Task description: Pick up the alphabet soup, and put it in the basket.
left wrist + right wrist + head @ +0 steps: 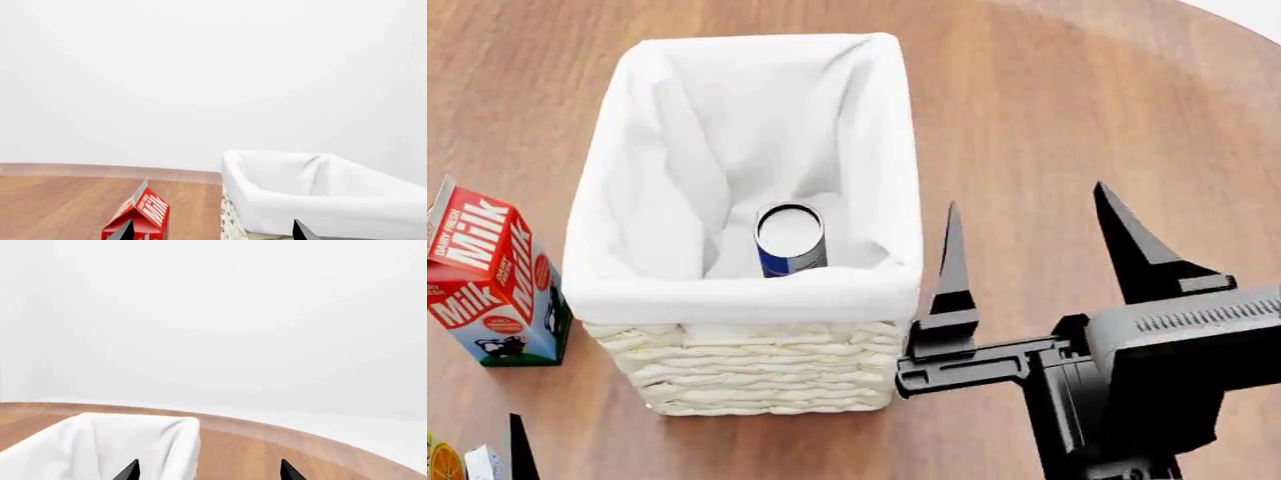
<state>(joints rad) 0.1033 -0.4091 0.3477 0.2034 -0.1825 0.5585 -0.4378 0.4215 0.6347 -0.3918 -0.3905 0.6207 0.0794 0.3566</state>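
Observation:
The alphabet soup point(790, 240), a blue-labelled can with a pale top, stands upright inside the basket point(742, 296), on the white lining near its front wall. The basket is cream wicker with white cloth folded over the rim. In the head view my right gripper point(1028, 202) is open and empty, just right of the basket, with one finger close to the basket's side. The right wrist view shows that gripper point(210, 471) open beside the basket's corner point(100, 445). My left gripper point(213, 232) is open, in front of the milk carton; only one of its fingertips point(518, 445) shows in the head view.
A red and white milk carton point(494, 275) stands left of the basket, also seen as the carton point(140, 217) in the left wrist view. Part of another small carton point(447, 462) shows at the lower left corner. The round wooden table point(1068, 100) extends behind and to the right.

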